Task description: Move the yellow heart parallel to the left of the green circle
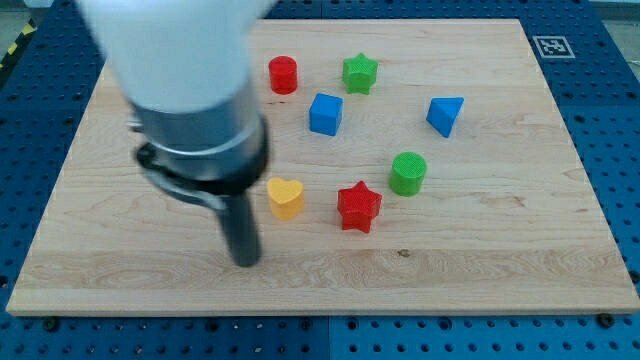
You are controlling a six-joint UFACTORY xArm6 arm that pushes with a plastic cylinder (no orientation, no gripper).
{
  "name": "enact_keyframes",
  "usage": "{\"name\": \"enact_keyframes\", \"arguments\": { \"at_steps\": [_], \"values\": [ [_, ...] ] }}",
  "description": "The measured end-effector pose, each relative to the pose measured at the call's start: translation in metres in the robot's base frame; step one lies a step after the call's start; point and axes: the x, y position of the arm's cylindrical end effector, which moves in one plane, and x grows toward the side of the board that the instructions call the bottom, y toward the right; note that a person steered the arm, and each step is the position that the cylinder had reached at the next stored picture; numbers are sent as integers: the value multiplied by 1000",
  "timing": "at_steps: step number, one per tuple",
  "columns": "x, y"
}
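Observation:
The yellow heart lies on the wooden board near the middle, left of the red star. The green circle stands right of the red star and slightly higher in the view. My tip is down on the board, below and to the left of the yellow heart, a short gap away from it. The arm's bulky white and grey body hides the board's upper left part.
A red cylinder and a green star stand near the view's top. A blue cube sits below them. A blue triangular block lies at the right.

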Motion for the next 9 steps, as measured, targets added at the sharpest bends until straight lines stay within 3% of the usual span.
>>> {"name": "enact_keyframes", "arguments": {
  "at_steps": [2, 6, 9],
  "values": [
    [-1, 24],
    [-65, 24],
    [-73, 22]
  ]
}}
